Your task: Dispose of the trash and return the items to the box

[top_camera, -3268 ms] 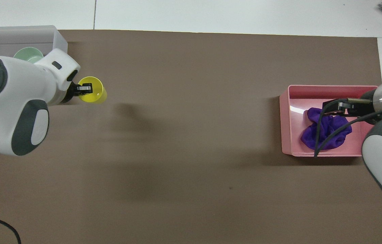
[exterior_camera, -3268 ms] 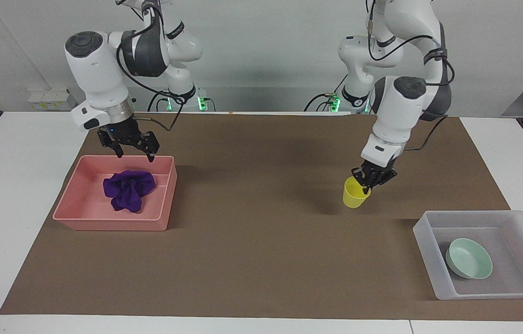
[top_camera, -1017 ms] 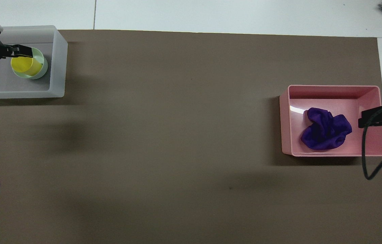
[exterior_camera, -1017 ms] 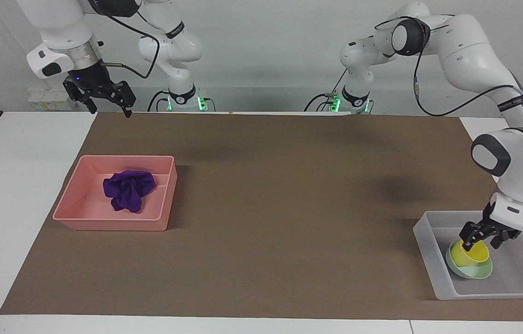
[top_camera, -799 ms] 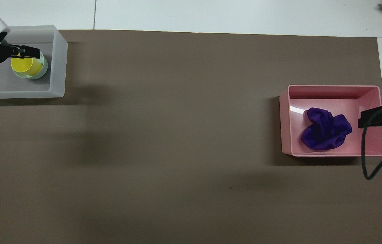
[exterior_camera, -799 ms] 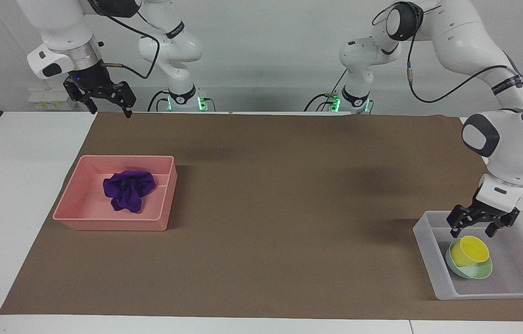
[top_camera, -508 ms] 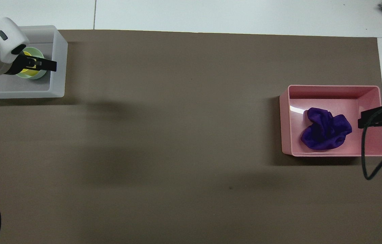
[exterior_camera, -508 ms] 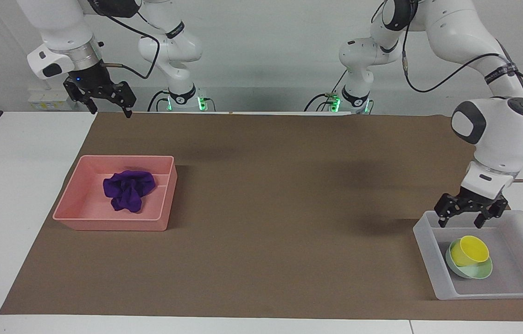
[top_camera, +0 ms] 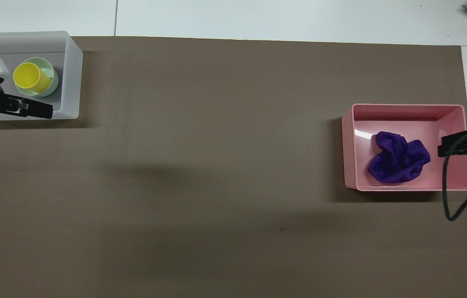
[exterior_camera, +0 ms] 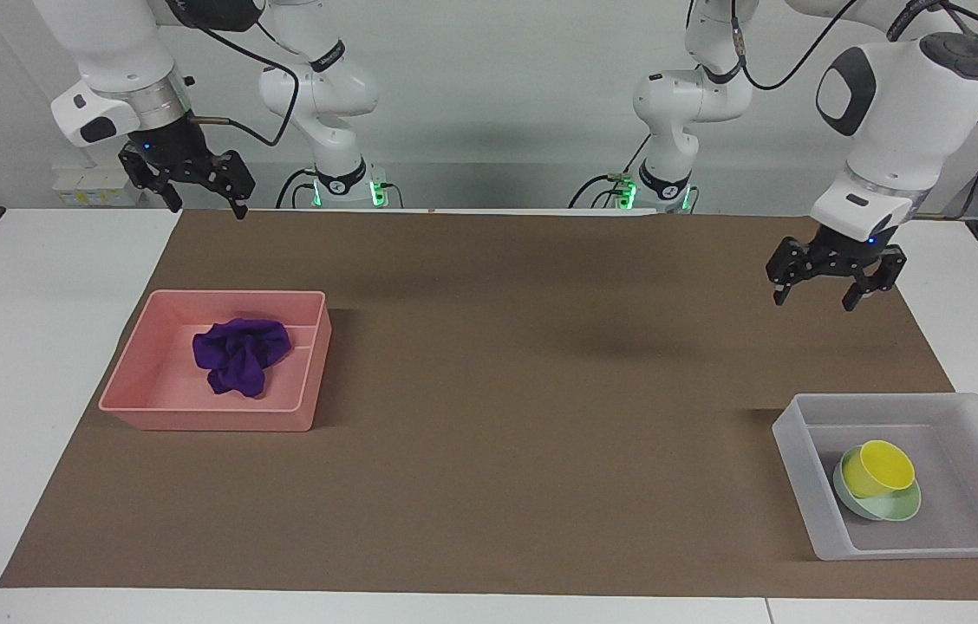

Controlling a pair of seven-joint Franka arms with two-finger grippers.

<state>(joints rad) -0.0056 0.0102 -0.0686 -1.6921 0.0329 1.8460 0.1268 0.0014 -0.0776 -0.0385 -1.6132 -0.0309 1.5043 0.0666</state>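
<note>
The purple wad [exterior_camera: 239,354] lies in the pink tray [exterior_camera: 211,422] at the right arm's end; it also shows in the overhead view [top_camera: 398,157]. The yellow cup [exterior_camera: 879,468] sits tilted inside the mint-green bowl [exterior_camera: 883,510], in the translucent box [exterior_camera: 788,451] at the left arm's end. My left gripper [exterior_camera: 812,303] is open and empty, raised over the brown mat beside the box. My right gripper [exterior_camera: 205,211] is open and empty, held high over the mat's edge beside the pink tray, and waits.
A brown mat [exterior_camera: 524,390] covers the white table [exterior_camera: 29,347]. In the overhead view the cup [top_camera: 30,78], the bowl [top_camera: 52,78], the box [top_camera: 72,74] and the pink tray [top_camera: 407,106] show. A black cable [top_camera: 448,198] hangs from the right arm.
My left gripper carried the yellow cup to the box, let it go in the green bowl, opened, then rose and drew back. My right gripper rose from the pink tray and has held still since.
</note>
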